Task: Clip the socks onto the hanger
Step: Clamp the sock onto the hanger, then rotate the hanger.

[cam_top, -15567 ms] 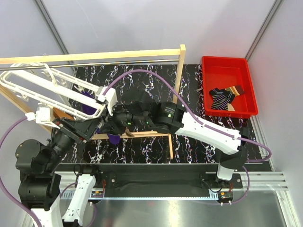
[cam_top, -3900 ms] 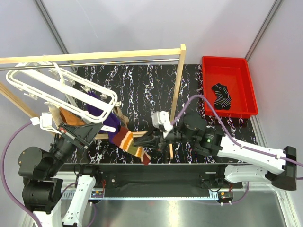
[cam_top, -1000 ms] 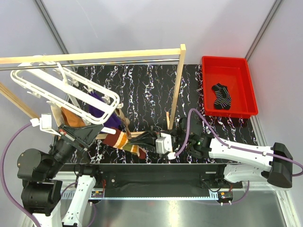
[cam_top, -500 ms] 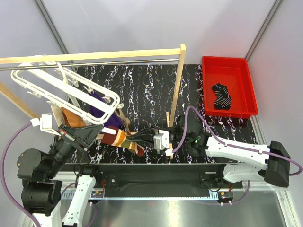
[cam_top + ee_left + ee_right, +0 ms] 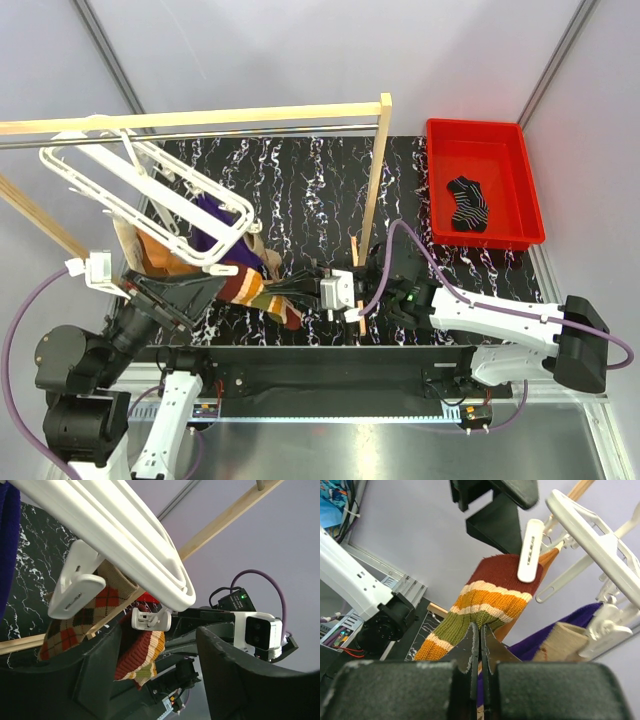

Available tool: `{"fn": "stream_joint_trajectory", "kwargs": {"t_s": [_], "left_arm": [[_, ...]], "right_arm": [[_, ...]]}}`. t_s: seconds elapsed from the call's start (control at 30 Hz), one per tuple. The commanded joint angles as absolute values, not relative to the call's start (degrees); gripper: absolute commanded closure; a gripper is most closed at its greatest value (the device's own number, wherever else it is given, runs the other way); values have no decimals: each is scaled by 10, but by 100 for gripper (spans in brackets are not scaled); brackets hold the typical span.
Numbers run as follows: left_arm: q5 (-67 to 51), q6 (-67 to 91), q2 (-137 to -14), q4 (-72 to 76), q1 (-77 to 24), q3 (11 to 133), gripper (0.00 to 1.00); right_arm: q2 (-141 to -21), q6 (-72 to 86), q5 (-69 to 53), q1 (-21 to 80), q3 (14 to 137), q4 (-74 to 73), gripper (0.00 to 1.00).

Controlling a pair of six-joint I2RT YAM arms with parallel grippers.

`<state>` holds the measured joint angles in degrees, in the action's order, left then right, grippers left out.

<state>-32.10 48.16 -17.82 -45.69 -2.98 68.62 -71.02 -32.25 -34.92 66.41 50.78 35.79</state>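
Left pincer (image 5: 160, 645) has just spread wide, empty; the clip (image 5: 150, 620) between its fingers (image 5: 100, 675) apparently now bites the striped sock (image 5: 490, 595) the shut right pincer (image 5: 480, 635) pinches.

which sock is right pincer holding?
The knit sock banded rust, orange and olive. Purple sock and argyle sock hang on the white rack; the black striped sock lies in the red bin.

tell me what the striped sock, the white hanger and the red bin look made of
The striped sock: knitted yarn, matte, visible ribbing. The hanger: probably moulded plastic, glossy white, smooth rounded bars with highlights. The red bin: likely plastic, smooth, uniform colour, slight sheen.
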Motion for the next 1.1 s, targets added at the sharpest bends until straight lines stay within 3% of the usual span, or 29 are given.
{"fn": "stream_joint_trajectory", "kwargs": {"t_s": [0.0,0.1,0.2,0.37,0.5,0.6,0.77,1.07], "left_arm": [[-327,454,-164,-460,-28,715,31],[-314,424,-151,-473,-28,735,31],[-269,382,-135,-505,-28,774,37],[-139,309,-109,-540,-28,844,36],[-18,280,-127,-597,-28,904,38],[79,282,-142,-655,-27,935,39],[105,283,-153,-667,-28,934,40],[86,324,-158,-674,-28,890,43]], "right_arm": [[-712,-306,-313,660,532,395,100],[-709,-286,-252,660,525,395,100],[-702,-254,-174,660,516,394,100],[-693,-217,-63,660,517,359,96],[-698,-184,31,660,550,312,87],[-715,-176,96,660,583,265,87],[-741,-185,217,658,616,255,94],[-816,-254,351,641,692,276,92]]}}
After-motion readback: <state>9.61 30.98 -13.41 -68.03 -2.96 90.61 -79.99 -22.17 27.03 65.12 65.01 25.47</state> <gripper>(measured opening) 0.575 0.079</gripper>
